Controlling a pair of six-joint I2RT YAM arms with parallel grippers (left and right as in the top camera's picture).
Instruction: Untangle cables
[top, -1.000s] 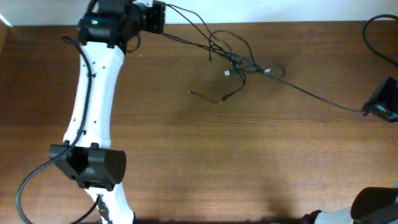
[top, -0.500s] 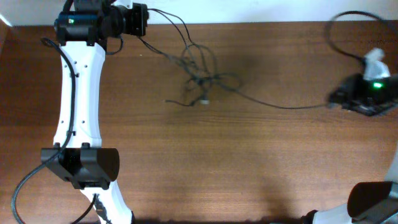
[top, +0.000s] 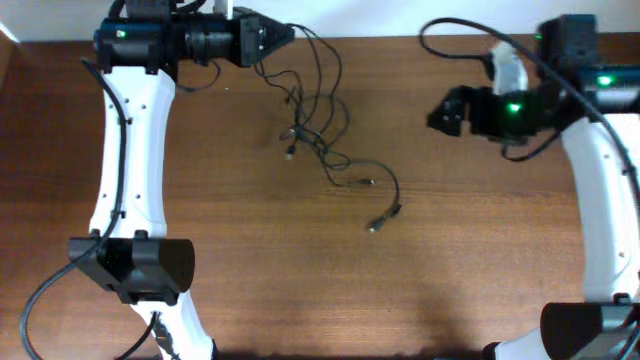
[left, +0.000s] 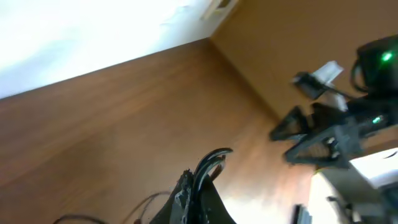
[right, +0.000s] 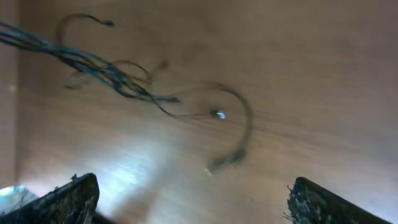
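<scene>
The cables (top: 322, 130) are thin black cords in a loose tangle trailing from the table's back edge toward the middle. Small silvery plug ends (top: 376, 225) lie on the wood. My left gripper (top: 285, 36) at the back left is shut on the upper strands. In the left wrist view its jaws (left: 200, 183) are pressed together with a cable loop (left: 216, 155) sticking out. My right gripper (top: 437, 112) hovers to the right of the tangle, open and empty. In the right wrist view its fingers (right: 71, 198) stand far apart above the cables (right: 115, 73) and a plug end (right: 217, 114).
The brown wooden table (top: 300, 280) runs to a white wall at the back. The left arm's white link (top: 130, 150) crosses the left side. The right arm (top: 600, 170) stands along the right edge, with its thick black wiring (top: 470, 30) looping above it.
My right gripper opened and let go of the long strand, then swung in from the right edge. The stretched cable went slack and the tangle slid toward my left gripper.
</scene>
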